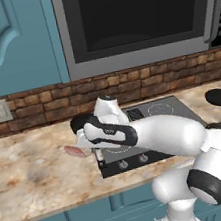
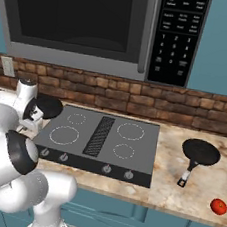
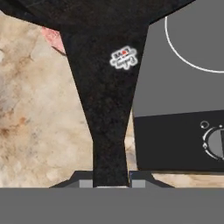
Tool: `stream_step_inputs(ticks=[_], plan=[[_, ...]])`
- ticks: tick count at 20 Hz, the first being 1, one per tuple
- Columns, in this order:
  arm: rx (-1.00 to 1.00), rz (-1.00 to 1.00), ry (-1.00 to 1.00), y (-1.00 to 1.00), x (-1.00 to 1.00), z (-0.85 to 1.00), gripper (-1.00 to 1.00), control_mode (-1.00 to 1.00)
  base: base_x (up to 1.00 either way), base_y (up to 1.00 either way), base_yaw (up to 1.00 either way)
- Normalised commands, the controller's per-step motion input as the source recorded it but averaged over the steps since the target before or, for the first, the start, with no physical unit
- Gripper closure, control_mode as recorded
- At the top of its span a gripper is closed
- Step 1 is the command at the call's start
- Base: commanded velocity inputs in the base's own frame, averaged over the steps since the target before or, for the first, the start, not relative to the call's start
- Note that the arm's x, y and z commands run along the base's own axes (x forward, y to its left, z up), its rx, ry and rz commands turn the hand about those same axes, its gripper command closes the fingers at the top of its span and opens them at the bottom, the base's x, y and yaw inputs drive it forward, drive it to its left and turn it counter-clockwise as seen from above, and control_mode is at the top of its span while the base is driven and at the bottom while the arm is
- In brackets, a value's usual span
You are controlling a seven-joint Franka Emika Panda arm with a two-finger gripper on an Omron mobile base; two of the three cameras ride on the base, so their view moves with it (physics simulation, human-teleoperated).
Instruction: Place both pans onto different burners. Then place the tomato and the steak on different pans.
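My gripper (image 3: 111, 183) is shut on the handle (image 3: 108, 131) of one black pan (image 2: 48, 106), which sits at the cooktop's (image 2: 139, 164) left edge. That pan also shows dark behind my forearm (image 1: 80, 121). The steak (image 1: 74, 151) lies on the counter just left of the cooktop and peeks out beside the pan (image 3: 53, 38). A second pan (image 2: 200, 151) rests on the counter right of the cooktop, handle toward the front. The tomato (image 2: 218, 206) sits near the counter's front right. White burner rings (image 2: 64, 134) (image 2: 131, 131) mark the cooktop; one ring (image 3: 192, 48) lies right of the held pan.
A ribbed black vent (image 2: 99, 135) runs down the cooktop's middle, with knobs (image 2: 106, 169) along its front. A microwave (image 2: 96, 23) hangs above. Brick wall (image 2: 113, 93) backs the counter, with an outlet (image 1: 1, 110) at the left.
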Motion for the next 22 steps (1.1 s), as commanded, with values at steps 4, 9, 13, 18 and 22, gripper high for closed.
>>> stream_step_inputs(ticks=[4,9,13,18,22], plan=[[0.0,0.0,0.0,-0.64,0.0,0.0,1.0,-1.0,0.0,0.0,0.0],[0.0,0.0,0.0,-0.49,0.0,0.0,1.0,-1.0,0.0,0.0,0.0],[0.0,0.0,0.0,-0.3,0.0,-0.06,1.0,-1.0,0.0,0.0,0.0],[0.0,0.0,0.03,-0.23,0.01,-0.2,1.0,-1.0,0.0,0.0,0.0],[0.0,0.0,0.09,-0.15,0.05,-0.18,1.0,-1.0,0.0,0.0,0.0]])
